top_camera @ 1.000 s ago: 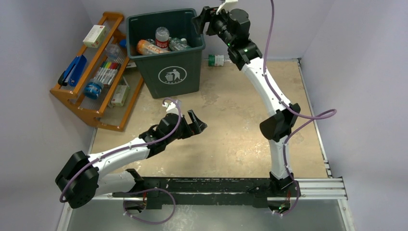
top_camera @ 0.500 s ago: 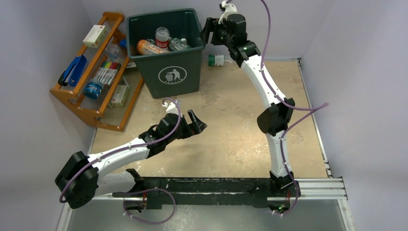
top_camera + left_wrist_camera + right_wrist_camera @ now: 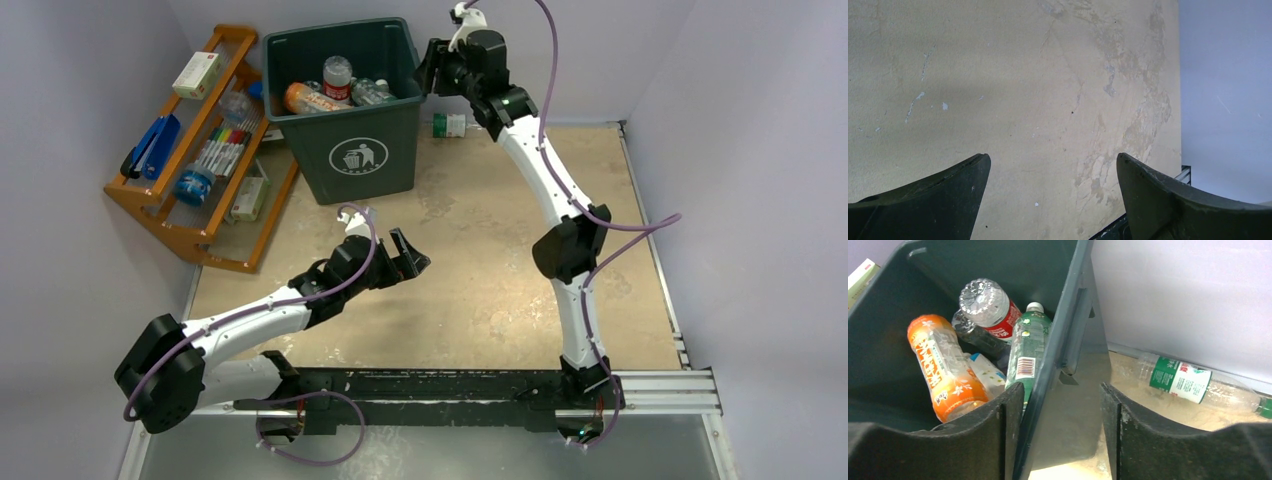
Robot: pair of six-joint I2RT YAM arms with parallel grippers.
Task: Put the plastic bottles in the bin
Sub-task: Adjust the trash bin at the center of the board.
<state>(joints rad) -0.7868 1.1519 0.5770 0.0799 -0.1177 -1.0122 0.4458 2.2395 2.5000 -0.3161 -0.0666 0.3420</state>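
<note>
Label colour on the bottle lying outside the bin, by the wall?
Green with a white band, on a clear bottle; the right wrist view shows it best.

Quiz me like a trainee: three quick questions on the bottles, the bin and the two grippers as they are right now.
1. True or false: the left gripper holds a bottle.
2. The one bottle outside the bin lies: A on the rack; B on the table by the back wall; C between the left fingers.
3. Which gripper hangs, empty, above the bin's right rim?

Key: 1 false, it is open and empty; 2 B; 3 the right gripper.
</note>
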